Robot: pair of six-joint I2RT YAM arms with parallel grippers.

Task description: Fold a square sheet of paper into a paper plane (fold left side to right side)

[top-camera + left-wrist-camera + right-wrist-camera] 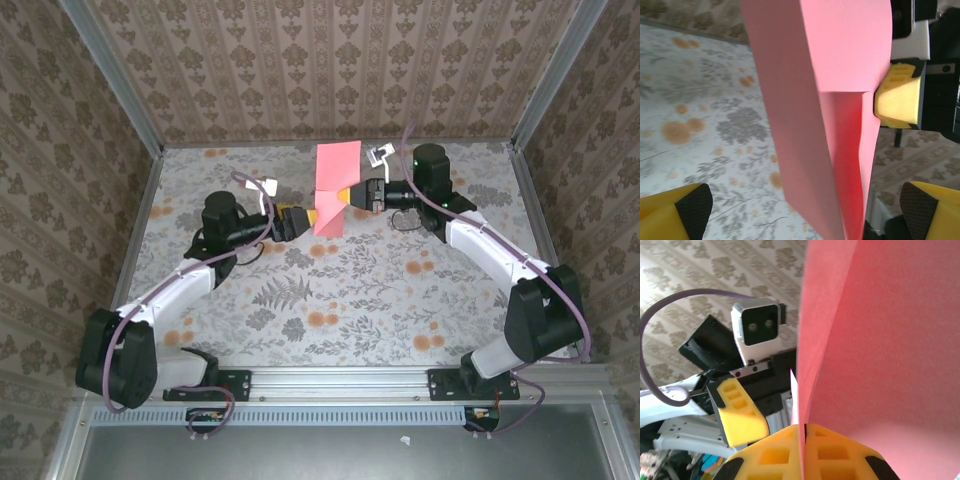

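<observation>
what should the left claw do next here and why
Probably draw the left claw straight back from the square sheet of paper. Its fingers stand open on either side of the folded sheet without touching it, while the right claw is shut on the sheet's edge and carries it.

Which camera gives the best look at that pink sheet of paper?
The top external view: it shows the full outline of the sheet of paper, held up by the right pincer. The left wrist view gives a close-up of its folded layers. The right wrist view shows one edge clamped.
</observation>
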